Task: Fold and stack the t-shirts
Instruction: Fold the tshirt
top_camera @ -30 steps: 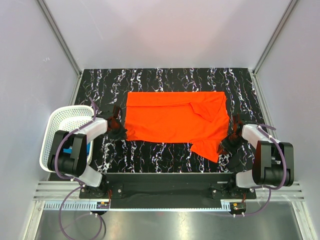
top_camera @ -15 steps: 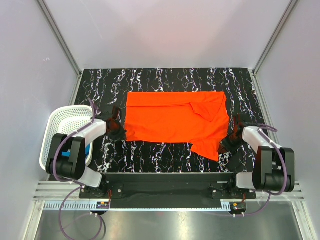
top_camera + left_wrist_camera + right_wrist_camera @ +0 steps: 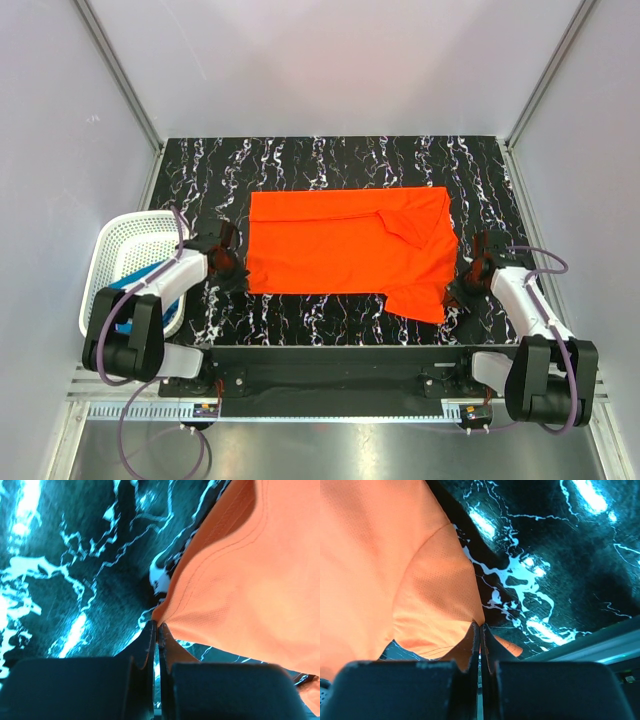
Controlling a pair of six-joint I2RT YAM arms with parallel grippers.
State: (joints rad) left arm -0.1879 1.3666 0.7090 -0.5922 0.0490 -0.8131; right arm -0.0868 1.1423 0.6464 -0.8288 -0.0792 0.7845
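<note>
Left hand (image 3: 230, 267) and right hand (image 3: 458, 290) pinch the orange-red t-shirt (image 3: 340, 250) at its near corners; folding likely means lifting both together toward the far edge.

Overhead + wrist close-ups on t-shirt (image 3: 340, 255)

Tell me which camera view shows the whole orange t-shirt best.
The top external view: the orange t-shirt lies spread on the table, its full outline visible. The left wrist view shows only an edge pinched in the left gripper; the right wrist view shows only a corner pinched in the right gripper.
</note>
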